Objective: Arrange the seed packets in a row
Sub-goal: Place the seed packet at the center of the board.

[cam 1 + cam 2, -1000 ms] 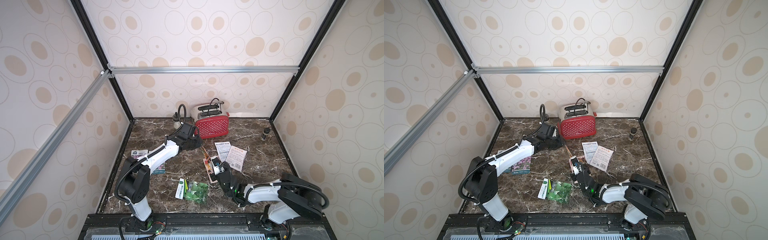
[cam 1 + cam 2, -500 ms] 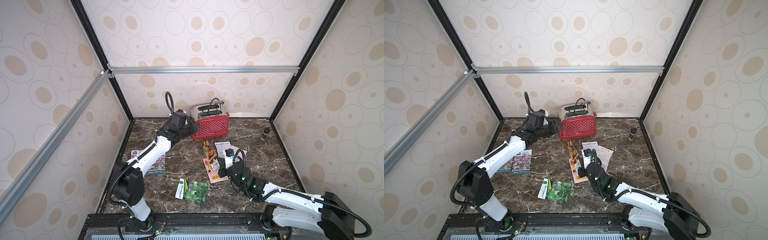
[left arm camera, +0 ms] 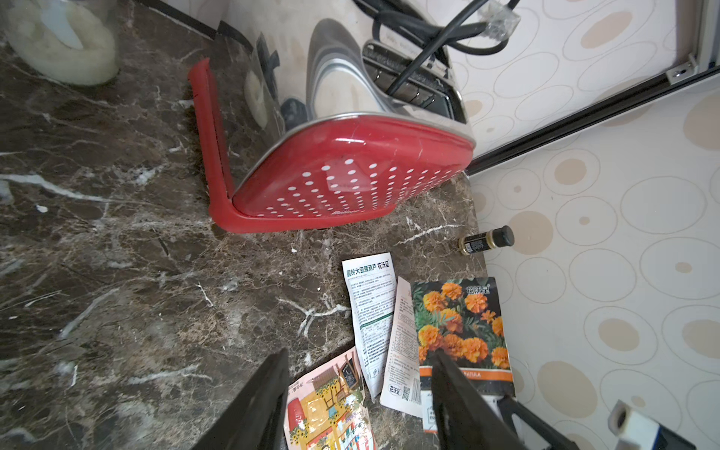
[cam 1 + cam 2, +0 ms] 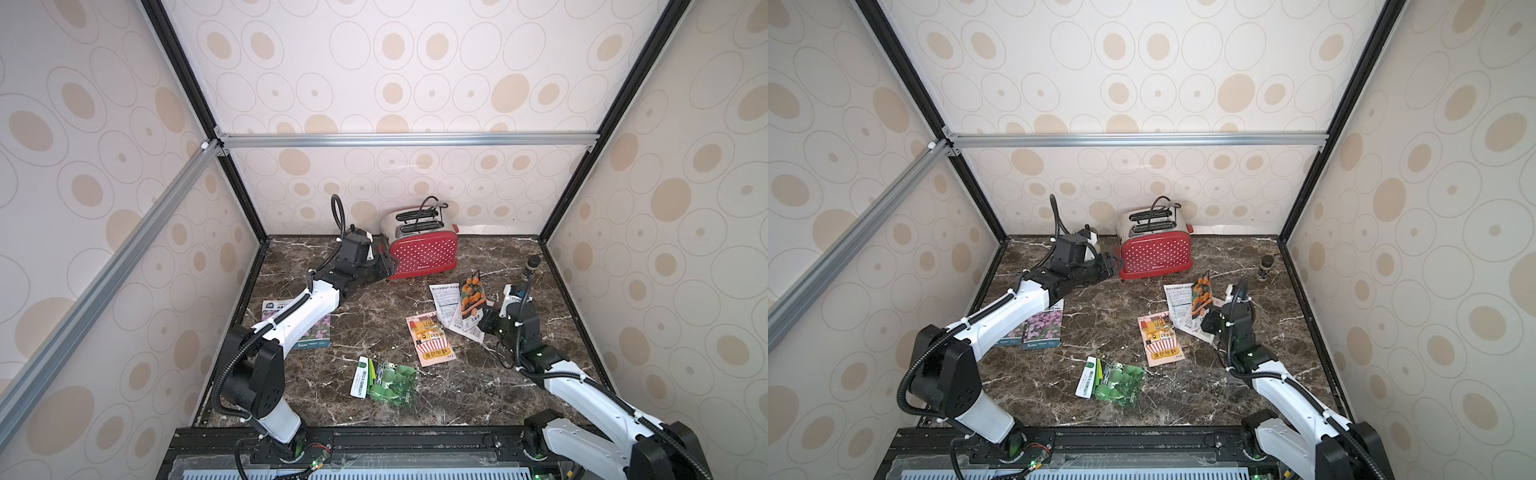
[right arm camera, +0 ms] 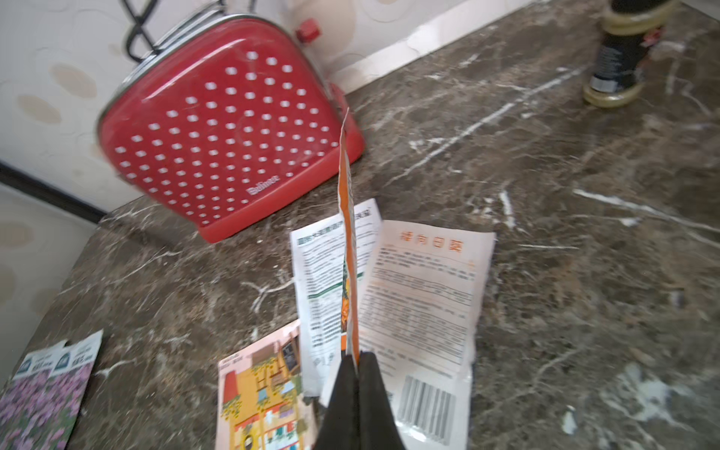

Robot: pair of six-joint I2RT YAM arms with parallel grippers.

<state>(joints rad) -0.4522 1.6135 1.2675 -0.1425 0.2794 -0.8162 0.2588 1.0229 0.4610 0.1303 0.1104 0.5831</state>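
Two hands: the right hand grips the orange-flower packet on edge above the table, the left hand hangs open, empty, beside the toaster.

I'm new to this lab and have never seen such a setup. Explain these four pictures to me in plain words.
These are two white robot arms fixed at the near edge of a marble table, each ending in a two-fingered claw. Two pictures look down from overhead and are almost identical. The two close-ups come from cameras on the wrists. On the table lie seed packets: a purple-flower pair, a green gourd packet, a pink shop-drawing packet and two face-down white packets. There is also a red toaster and a small bottle. The right claw is shut on the orange-flower packet, holding it up on edge. The left claw is open and empty, near the toaster.
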